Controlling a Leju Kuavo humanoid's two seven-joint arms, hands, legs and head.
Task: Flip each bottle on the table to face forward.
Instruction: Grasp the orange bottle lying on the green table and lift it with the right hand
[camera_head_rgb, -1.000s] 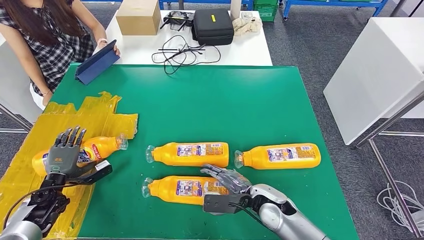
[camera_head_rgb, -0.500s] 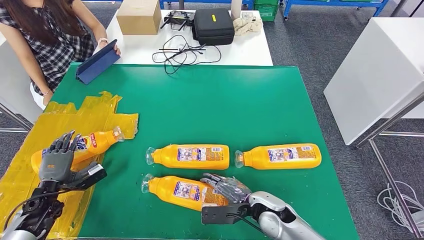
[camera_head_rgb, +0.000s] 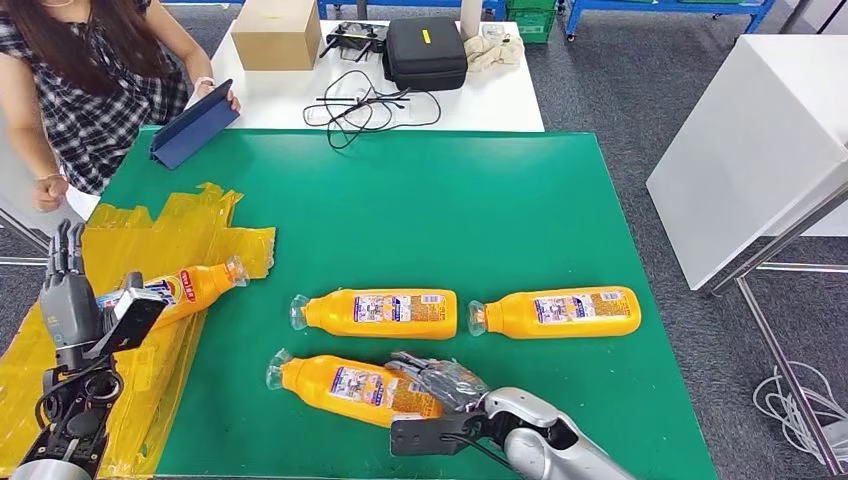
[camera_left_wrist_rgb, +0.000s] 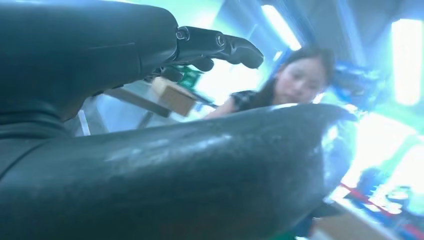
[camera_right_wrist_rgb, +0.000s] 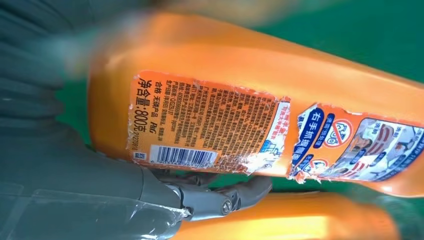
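Green table (camera_head_rgb: 420, 210) holds four orange bottles lying flat; yellow plastic sheet (camera_head_rgb: 150, 240) under the left bottle (camera_head_rgb: 185, 288). My right hand (camera_head_rgb: 440, 378) grips the near bottle (camera_head_rgb: 345, 387), barcode side up. My left hand (camera_head_rgb: 68, 295) raised, fingers apart, holding nothing

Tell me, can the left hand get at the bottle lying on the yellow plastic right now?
Probably yes: the left hand is raised, open, beside the bottle, with nothing between them.

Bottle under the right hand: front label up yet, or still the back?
Back label up. In the right wrist view the bottle shows its barcode and fine print. The right hand grips its base, and it lies on the green mat.
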